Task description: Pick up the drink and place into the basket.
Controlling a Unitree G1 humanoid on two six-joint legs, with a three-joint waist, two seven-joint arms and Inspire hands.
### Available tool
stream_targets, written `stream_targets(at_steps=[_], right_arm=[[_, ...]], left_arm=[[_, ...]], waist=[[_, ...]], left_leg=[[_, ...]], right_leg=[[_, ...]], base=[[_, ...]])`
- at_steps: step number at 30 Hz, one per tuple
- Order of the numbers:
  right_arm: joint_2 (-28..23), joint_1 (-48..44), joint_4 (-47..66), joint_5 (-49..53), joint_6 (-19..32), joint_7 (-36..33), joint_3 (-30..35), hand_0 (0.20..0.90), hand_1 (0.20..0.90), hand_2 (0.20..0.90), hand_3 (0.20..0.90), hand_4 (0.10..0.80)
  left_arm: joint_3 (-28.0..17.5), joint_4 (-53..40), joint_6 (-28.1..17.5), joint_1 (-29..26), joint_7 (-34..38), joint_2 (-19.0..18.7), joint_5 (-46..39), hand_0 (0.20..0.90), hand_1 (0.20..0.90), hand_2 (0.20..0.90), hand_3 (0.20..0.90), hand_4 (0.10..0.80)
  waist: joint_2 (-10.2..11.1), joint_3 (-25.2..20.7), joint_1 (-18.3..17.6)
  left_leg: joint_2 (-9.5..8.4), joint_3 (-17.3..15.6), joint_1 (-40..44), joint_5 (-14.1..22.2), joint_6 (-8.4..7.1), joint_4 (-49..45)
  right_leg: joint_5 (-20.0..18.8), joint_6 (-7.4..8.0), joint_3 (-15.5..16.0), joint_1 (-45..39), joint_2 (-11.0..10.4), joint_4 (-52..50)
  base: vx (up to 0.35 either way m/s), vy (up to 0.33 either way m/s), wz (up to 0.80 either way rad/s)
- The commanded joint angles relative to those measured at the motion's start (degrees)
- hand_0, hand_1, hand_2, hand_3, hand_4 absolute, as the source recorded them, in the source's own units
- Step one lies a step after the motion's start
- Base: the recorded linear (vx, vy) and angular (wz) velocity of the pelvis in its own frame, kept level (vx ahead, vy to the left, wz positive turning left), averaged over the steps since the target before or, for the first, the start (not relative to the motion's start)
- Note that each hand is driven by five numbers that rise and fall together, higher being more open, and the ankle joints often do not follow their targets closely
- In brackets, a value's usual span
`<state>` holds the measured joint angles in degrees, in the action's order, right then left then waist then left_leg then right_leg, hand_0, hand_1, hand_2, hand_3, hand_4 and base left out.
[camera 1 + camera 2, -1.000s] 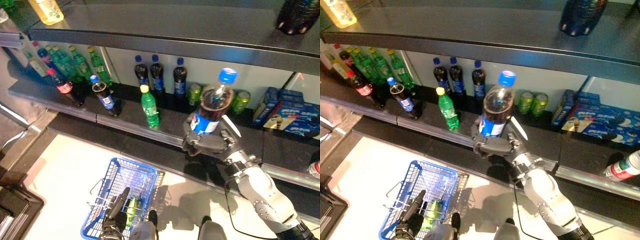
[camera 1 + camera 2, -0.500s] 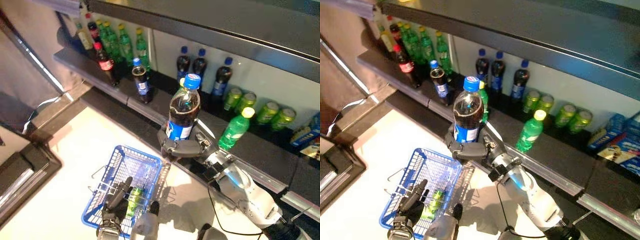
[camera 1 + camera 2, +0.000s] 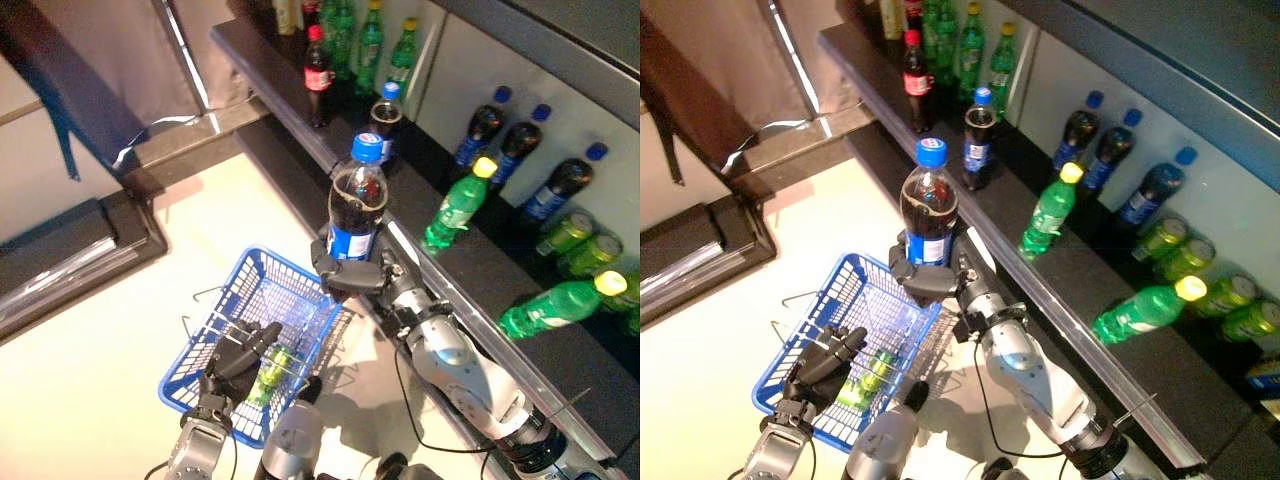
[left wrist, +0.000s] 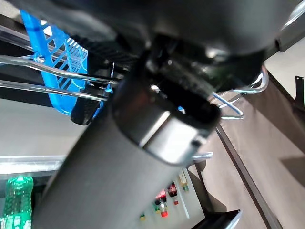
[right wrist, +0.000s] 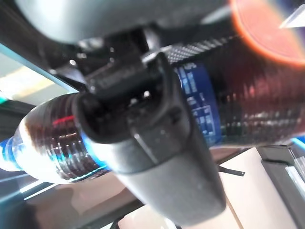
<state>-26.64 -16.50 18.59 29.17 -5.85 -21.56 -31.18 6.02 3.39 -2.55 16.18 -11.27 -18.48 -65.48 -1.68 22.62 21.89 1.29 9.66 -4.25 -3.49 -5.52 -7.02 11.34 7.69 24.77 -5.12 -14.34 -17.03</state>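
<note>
My right hand (image 3: 352,274) is shut on a dark cola bottle (image 3: 355,205) with a blue cap and blue label. It holds the bottle upright, just above the far right corner of the blue basket (image 3: 230,312). The bottle's label shows past the fingers in the right wrist view (image 5: 200,109). My left hand (image 3: 238,358) is shut on the basket's thin wire handles and holds the basket up at the lower left. A green drink (image 3: 270,368) lies inside the basket. The basket's blue wall shows in the left wrist view (image 4: 57,71).
A dark shelf (image 3: 470,270) runs diagonally on the right with cola bottles (image 3: 520,160), green bottles (image 3: 452,205) and green cans (image 3: 570,240). A red-labelled bottle (image 3: 317,75) stands further back. A dark low platform (image 3: 70,260) lies at the left.
The camera has swung, so the shelf now runs diagonally. My right hand has carried the cola bottle closer to the blue basket's far corner. The left hand still holds the basket.
</note>
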Motion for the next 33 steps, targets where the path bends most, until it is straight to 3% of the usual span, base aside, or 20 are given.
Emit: stream_targets(at_steps=[1, 15, 24, 33], right_arm=[[4.69, -10.23, 7.31, -2.69, 7.49, -2.45, 0.01, 0.3, 0.3, 0.3, 0.2, 0.1], [10.77, -10.99, -2.42, -4.65, 5.8, -11.19, -4.28, 0.3, 0.3, 0.3, 0.2, 0.1], [20.06, -11.67, -15.27, -1.91, 8.07, -17.59, -7.42, 0.3, 0.3, 0.3, 0.2, 0.1], [26.88, -10.05, -28.04, 4.46, 8.41, -16.86, -11.31, 0.3, 0.3, 0.3, 0.2, 0.1]], left_arm=[[-3.54, -21.35, -4.55, -4.8, -13.51, -3.56, 0.42, 0.3, 0.3, 0.3, 0.2, 0.1], [-5.36, -32.07, 4.41, -7.09, -21.37, -5.95, 0.28, 0.3, 0.3, 0.3, 0.2, 0.1], [-4.54, -36.01, 10.74, -8.07, -25.94, -6.15, -0.96, 0.3, 0.3, 0.3, 0.2, 0.1], [-2.44, -37.89, 14.21, -8.59, -28.34, -5.82, -2.04, 0.3, 0.3, 0.3, 0.2, 0.1]], waist=[[-0.31, -6.93, 0.31], [0.32, -7.53, 5.08], [0.79, -8.36, 8.05], [0.95, -8.61, 9.89]], left_leg=[[-0.39, 0.4, 0.29, 2.66, 0.75, -6.46], [-1.66, 4.27, 0.13, 2.75, 0.89, -6.94], [-1.88, 6.39, 1.02, 2.53, 0.63, -6.84], [-1.59, 7.08, 1.36, 3.67, 0.04, -7.21]], right_leg=[[-3.7, -4.99, 1.13, -0.26, 3.22, 1.52], [-3.62, -4.91, 5.01, -3.49, 2.91, 1.55], [-3.35, -5.18, 6.81, -6.1, 3.02, 1.37], [-2.51, -4.52, 6.56, -7.43, 3.3, 1.53]], base=[[0.026, -0.011, 0.1], [0.072, -0.016, 0.16], [0.101, -0.009, 0.14], [0.075, -0.015, 0.06]])
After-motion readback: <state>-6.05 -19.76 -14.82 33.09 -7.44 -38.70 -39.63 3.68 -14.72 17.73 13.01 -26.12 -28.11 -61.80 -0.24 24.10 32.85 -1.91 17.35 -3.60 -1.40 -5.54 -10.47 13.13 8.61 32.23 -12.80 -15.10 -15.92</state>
